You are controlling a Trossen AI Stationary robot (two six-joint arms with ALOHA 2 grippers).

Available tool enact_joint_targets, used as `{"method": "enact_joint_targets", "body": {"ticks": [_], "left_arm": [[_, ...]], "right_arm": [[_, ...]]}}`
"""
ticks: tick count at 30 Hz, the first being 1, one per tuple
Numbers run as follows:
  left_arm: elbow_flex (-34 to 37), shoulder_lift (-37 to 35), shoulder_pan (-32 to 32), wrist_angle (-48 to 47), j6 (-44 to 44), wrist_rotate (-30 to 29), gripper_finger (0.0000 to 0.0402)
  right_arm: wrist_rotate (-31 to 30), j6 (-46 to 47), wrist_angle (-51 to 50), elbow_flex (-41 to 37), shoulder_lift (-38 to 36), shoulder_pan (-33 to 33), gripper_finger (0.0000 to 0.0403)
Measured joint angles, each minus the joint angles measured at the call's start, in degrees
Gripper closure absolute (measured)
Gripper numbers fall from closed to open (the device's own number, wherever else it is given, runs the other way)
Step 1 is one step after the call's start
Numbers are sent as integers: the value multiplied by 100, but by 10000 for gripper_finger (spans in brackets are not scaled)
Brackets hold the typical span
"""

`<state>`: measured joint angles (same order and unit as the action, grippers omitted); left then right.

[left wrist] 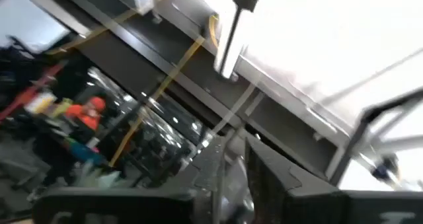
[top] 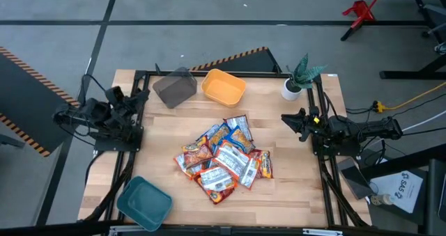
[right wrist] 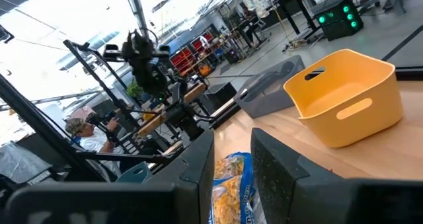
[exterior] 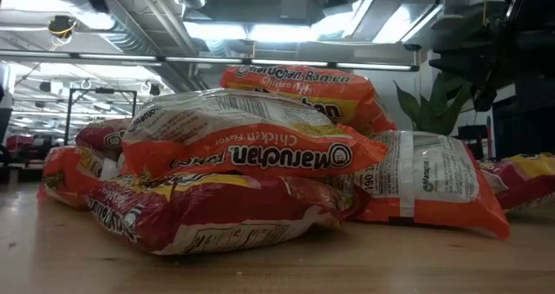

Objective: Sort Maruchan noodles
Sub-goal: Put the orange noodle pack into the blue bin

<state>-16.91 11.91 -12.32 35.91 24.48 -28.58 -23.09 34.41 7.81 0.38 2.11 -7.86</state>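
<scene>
The Maruchan noodles (top: 224, 159) lie heaped in a pile of several shiny packets at the table's middle, resting on one another and on the wood; in the low view the pile (exterior: 260, 168) fills the picture. My left gripper (top: 137, 100) is at the table's left edge, tipped upward toward the ceiling, its fingers (left wrist: 264, 178) slightly open with nothing between them. My right gripper (top: 287, 120) waits at the right edge, pointing level toward the pile, slightly open and holding nothing. A blue-yellow packet (right wrist: 231, 191) shows beyond its fingers.
A grey bin (top: 174, 88) and a yellow bin (top: 223, 86) stand at the far edge, and a teal bin (top: 144, 202) sits at the near left corner. A potted plant (top: 300, 79) stands at the far right. Bare wood surrounds the pile. A person (right wrist: 86, 135) sits beyond the table.
</scene>
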Motion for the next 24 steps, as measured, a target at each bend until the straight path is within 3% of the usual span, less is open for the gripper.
{"method": "enact_joint_targets", "body": {"ticks": [5,9,14,21,24], "left_arm": [[-1200,1323,-2,-1259,174,544,313],[-2365,2505,4,-3352,399,900,307],[-3511,3894,129,-5492,-407,1241,300],[-4223,5322,154,-5756,-2948,1629,278],[-4309,5797,177,-5730,-3357,1594,264]], "right_arm": [[-176,1,-3,0,0,-1,315],[-347,-15,-33,1,0,-1,306],[-546,-37,-168,2,0,-2,264],[-442,-27,-326,11,0,-1,200],[-435,-24,-336,11,1,-1,186]]}}
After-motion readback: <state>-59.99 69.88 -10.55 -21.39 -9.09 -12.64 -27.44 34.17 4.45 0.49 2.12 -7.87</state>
